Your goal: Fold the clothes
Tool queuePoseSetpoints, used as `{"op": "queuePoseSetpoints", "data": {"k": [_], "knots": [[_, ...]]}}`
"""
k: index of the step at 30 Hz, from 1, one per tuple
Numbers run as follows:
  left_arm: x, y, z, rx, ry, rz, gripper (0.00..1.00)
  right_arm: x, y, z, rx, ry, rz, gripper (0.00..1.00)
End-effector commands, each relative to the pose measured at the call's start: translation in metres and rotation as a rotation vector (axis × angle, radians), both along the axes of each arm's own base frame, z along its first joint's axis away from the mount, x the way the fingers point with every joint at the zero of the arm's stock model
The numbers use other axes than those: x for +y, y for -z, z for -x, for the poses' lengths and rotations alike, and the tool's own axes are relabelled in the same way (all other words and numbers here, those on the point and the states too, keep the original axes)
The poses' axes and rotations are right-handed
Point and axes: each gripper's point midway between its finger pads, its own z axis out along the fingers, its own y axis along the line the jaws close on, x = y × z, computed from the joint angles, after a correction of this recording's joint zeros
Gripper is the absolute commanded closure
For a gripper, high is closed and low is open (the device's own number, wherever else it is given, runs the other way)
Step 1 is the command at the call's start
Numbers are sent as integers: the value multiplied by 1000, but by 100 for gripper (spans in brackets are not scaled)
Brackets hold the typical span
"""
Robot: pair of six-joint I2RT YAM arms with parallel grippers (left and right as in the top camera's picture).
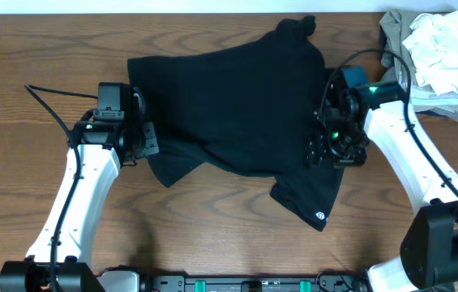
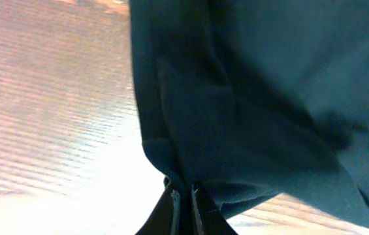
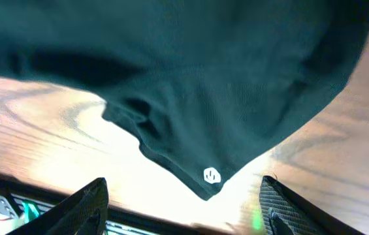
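A black T-shirt (image 1: 245, 105) lies crumpled across the middle of the wooden table, with a small white logo (image 1: 319, 216) on its front corner. My left gripper (image 1: 143, 138) is shut on the shirt's left edge; the left wrist view shows the fabric (image 2: 249, 98) pinched between the closed fingers (image 2: 184, 192). My right gripper (image 1: 330, 150) is open above the shirt's right side. In the right wrist view its fingers (image 3: 184, 196) are spread wide over the logo corner (image 3: 211, 175), holding nothing.
A pile of other clothes, grey and white (image 1: 439, 49), sits at the back right corner. Bare wood lies left of the shirt (image 1: 34, 49) and along the front edge (image 1: 212, 235).
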Motion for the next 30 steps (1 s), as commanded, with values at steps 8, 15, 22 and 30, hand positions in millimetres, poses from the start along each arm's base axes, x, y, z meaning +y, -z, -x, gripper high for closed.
{"op": "queuePoseSetpoints", "data": {"k": [8, 15, 22, 30], "knots": [[15, -5, -4, -17, -23, -65, 94, 23, 41, 52, 153, 27, 16, 37], [15, -5, -4, -16, -23, -65, 94, 23, 72, 79, 191, 84, 110, 37], [15, -4, -2, -8, -23, -65, 94, 8, 95, 95, 194, 152, 213, 37], [15, -2, 3, 13, -22, -66, 94, 0, 103, 106, 216, 196, 254, 37]]}}
